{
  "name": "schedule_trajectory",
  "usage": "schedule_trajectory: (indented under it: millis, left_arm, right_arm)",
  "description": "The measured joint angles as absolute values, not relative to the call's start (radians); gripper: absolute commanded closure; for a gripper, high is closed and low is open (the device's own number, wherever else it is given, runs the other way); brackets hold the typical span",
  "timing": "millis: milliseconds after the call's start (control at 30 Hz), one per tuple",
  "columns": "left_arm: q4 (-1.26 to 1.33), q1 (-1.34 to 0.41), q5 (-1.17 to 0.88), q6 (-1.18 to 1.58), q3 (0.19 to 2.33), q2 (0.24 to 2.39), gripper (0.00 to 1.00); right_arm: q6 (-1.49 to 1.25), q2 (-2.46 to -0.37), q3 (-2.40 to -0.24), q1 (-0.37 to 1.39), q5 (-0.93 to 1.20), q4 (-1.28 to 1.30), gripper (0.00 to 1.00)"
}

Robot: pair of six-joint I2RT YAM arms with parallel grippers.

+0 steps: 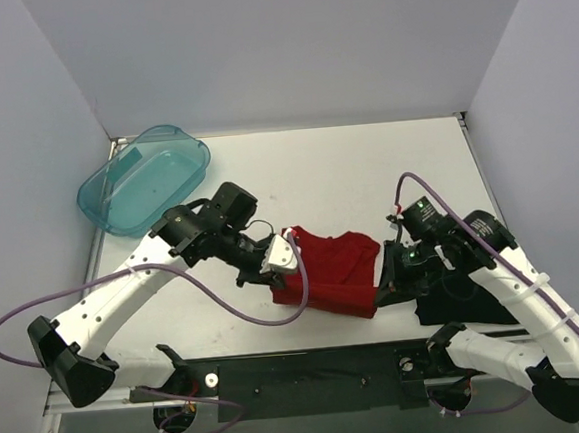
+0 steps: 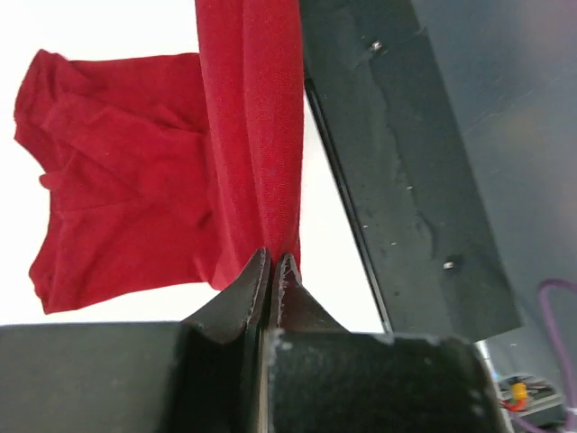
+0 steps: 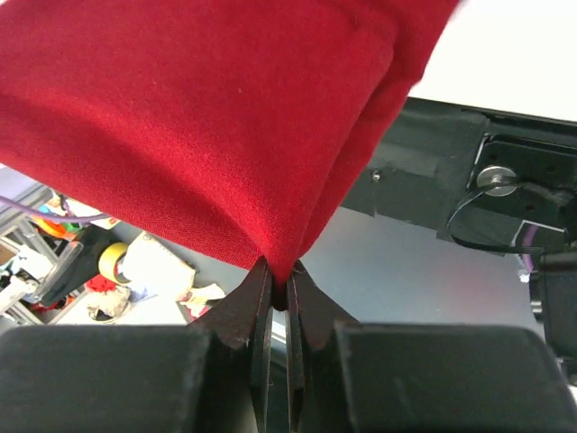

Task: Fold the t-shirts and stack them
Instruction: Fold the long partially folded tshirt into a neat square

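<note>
The left claw [image 2: 273, 263] is pressed together on a fold of the red t-shirt [image 2: 117, 207]. The thin, matte cloth comes out from between its dark, wedge-shaped fingertips as a narrow doubled band. Beside this band, the rest of the shirt lies wrinkled on the white table [image 1: 365, 160].

The right claw [image 3: 279, 275] is also clamped on the same shirt. Here the soft knit gathers to a point between the tips and spreads beyond them as a smooth sheet with one folded edge. In the top view the shirt sits between the two claws as a crumpled, roughly four-sided shape.

The black t-shirt [image 1: 452, 311] lies just beside the right claw, a flat dark patch partly hidden under that arm. A translucent teal plastic tub [image 1: 141, 178] with rounded corners stands well apart from the left claw.
</note>
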State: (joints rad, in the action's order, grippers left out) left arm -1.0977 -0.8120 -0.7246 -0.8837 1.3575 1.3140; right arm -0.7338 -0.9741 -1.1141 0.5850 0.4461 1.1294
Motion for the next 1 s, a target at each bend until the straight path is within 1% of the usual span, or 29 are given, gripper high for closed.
schedule_trajectory:
  millis: [100, 200, 400, 467, 567, 700, 967, 1000]
  left_arm:
    - [-1.12, -0.771, -0.778, -0.826, 1.37, 1.304, 1.0]
    - [-1.095, -0.72, -0.791, -0.733, 1.37, 1.327, 1.0]
    - [-0.941, -0.637, -0.724, -0.557, 1.364, 1.484, 1.0]
    - [-0.888, -0.601, -0.707, -0.523, 1.364, 1.555, 1.0]
    - [-0.833, -0.555, -0.68, -0.482, 1.364, 1.651, 1.0]
    - [-0.765, -0.538, -0.646, -0.46, 1.364, 1.73, 1.0]
    - [-0.652, -0.538, -0.606, -0.41, 1.373, 1.86, 1.0]
    - [-0.643, -0.538, -0.604, -0.404, 1.375, 1.874, 0.98]
  right_arm:
    - [-0.743, -1.0, -1.197, 0.591, 0.461, 1.173, 1.0]
    - [-0.714, -1.055, -1.228, 0.549, 0.471, 1.174, 1.0]
    - [-0.625, -1.243, -1.139, 0.349, 0.5, 1.056, 1.0]
    - [-0.603, -1.325, -1.13, 0.312, 0.506, 1.003, 1.0]
    - [-0.576, -1.435, -1.132, 0.29, 0.51, 0.909, 1.0]
    - [-0.562, -1.541, -1.133, 0.261, 0.513, 0.821, 1.0]
    - [-0.559, -1.637, -1.148, 0.234, 0.488, 0.754, 1.0]
    - [-0.56, -1.647, -1.148, 0.234, 0.481, 0.749, 1.0]
